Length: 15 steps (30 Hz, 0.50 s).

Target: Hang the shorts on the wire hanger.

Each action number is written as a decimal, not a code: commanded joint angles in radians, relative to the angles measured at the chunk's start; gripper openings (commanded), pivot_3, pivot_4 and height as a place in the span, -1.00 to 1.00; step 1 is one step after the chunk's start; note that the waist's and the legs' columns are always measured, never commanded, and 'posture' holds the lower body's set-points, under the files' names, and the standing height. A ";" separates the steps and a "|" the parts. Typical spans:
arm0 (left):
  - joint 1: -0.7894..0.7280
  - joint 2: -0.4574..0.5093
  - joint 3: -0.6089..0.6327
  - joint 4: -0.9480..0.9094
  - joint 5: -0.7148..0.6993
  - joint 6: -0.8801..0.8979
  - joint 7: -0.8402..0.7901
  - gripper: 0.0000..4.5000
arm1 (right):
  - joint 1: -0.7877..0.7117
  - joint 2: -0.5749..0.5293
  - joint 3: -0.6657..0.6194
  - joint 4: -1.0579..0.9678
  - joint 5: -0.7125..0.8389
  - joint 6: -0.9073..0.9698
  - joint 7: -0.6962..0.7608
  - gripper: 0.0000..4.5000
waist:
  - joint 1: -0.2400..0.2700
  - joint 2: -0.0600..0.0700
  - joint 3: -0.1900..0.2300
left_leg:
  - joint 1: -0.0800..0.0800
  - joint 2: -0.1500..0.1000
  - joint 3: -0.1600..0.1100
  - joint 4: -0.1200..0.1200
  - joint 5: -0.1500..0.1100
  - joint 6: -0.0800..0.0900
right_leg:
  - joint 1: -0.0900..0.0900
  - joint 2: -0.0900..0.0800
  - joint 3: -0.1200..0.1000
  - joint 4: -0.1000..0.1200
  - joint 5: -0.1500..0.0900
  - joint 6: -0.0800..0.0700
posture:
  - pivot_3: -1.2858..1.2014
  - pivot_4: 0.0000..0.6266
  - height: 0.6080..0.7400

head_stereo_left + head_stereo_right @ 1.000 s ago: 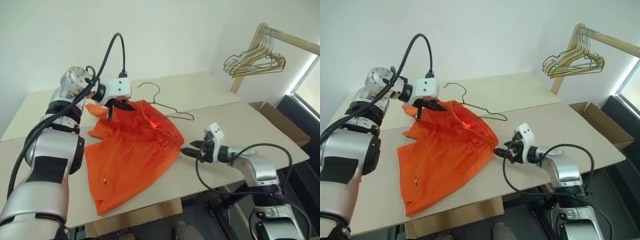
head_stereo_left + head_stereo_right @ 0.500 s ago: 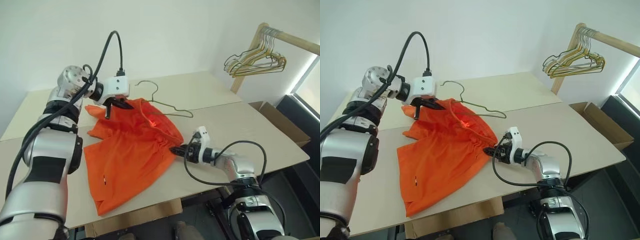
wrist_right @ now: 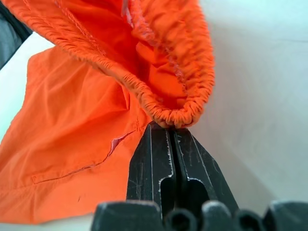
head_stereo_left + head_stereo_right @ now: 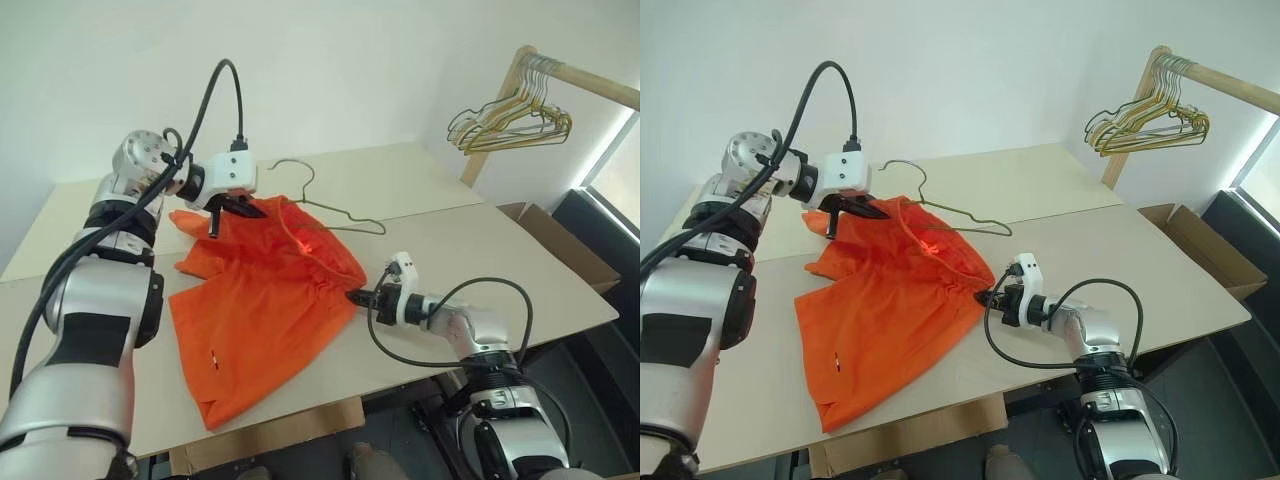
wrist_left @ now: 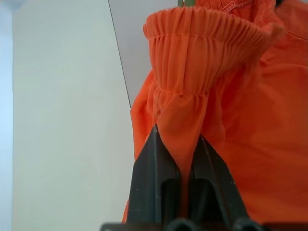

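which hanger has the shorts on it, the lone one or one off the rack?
The lone dark wire hanger on the table: the shorts are draped over its near end. The gold and green bunch hangs bare on the wooden rail.

left arm (image 4: pixel 95 320): showing rounded silver shells with black panels and black ribbed joint rings
left wrist block (image 4: pixel 228 175): appearing as a white boxy housing, a thick black cable looping up out of it
left gripper (image 4: pixel 232 208): showing two slim black tapering fingers
right arm (image 4: pixel 490 340): wearing silver shells with black joints, a thin black cable curling around the forearm
right wrist block (image 4: pixel 402 270): showing a small white housing
right gripper (image 3: pixel 172 132): showing two flat black fingers with scuffed, pale-edged inner faces
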 commanded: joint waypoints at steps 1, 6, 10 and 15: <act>-0.022 0.037 0.050 -0.040 -0.064 -0.045 -0.056 -1.00 | -0.033 -0.056 -0.040 -0.065 0.032 0.030 0.021 -0.98 | 0.001 0.000 0.000 | 0.000 0.000 0.000 0.000 0.000 0.000 | 0.000 0.000 0.000 0.000 0.000 0.000 | -0.02 -1.00 1.00; -0.030 0.064 0.071 -0.035 -0.093 -0.043 -0.132 -1.00 | -0.072 -0.146 -0.030 -0.019 0.013 0.035 0.045 -0.98 | 0.002 0.000 0.000 | 0.000 0.000 0.000 0.000 0.000 0.000 | 0.000 0.000 0.000 0.000 0.000 0.000 | -0.02 -1.00 1.00; -0.023 0.079 0.063 -0.038 -0.091 -0.076 -0.157 -1.00 | -0.094 -0.192 -0.010 0.021 0.001 0.012 0.095 -0.98 | 0.002 0.000 0.000 | 0.000 0.000 0.000 0.000 0.000 0.000 | 0.000 0.000 0.000 0.000 0.000 0.000 | -0.01 -1.00 1.00; -0.015 0.103 0.026 -0.027 -0.037 -0.113 -0.113 -1.00 | -0.121 -0.218 -0.002 0.040 -0.013 0.004 0.114 -0.98 | 0.002 0.000 0.000 | 0.000 0.000 0.001 0.000 0.000 0.000 | 0.000 0.000 0.000 0.000 0.000 0.000 | -0.01 -1.00 1.00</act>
